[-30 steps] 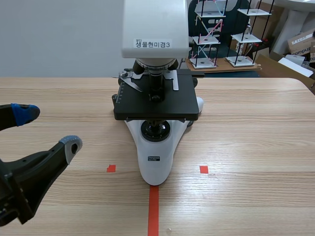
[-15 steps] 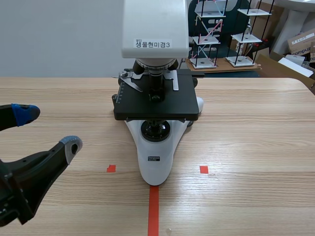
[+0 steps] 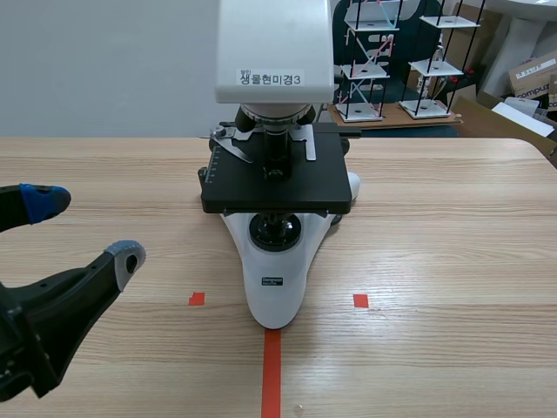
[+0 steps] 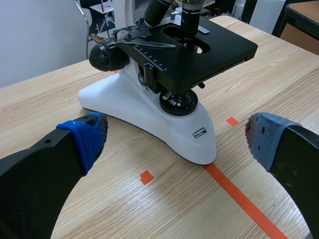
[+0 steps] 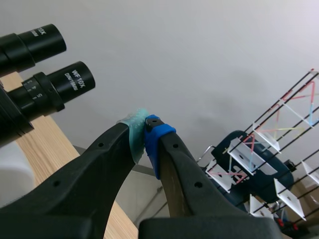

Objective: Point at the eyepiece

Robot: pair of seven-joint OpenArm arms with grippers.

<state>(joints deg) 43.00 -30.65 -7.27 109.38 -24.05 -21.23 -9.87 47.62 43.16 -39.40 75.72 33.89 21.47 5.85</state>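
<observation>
Left gripper [image 3: 85,228] sits low at the lower left of the scene frame, fingers spread wide and holding nothing, near the microscope [image 3: 274,261] but not touching it. The microscope stands mid-frame on the table [image 3: 435,261], its white head [image 3: 274,35] running out the top edge, so the scene view shows no eyepiece. Right gripper [image 5: 146,133] is up high, out of the scene view, clenched on nothing with its pads pressed together. Step in hand looks like aiming that closed tip. To do it well, keep the fingers together as one pointer, turn the tip toward the lens end and stop short, no bumping the tube. The eyepiece [image 5: 70,82] and its twin [image 5: 37,42] are black tubes just beside the right gripper on its green-pad side, apart from it, with the tip aimed past them rather than at them.
</observation>
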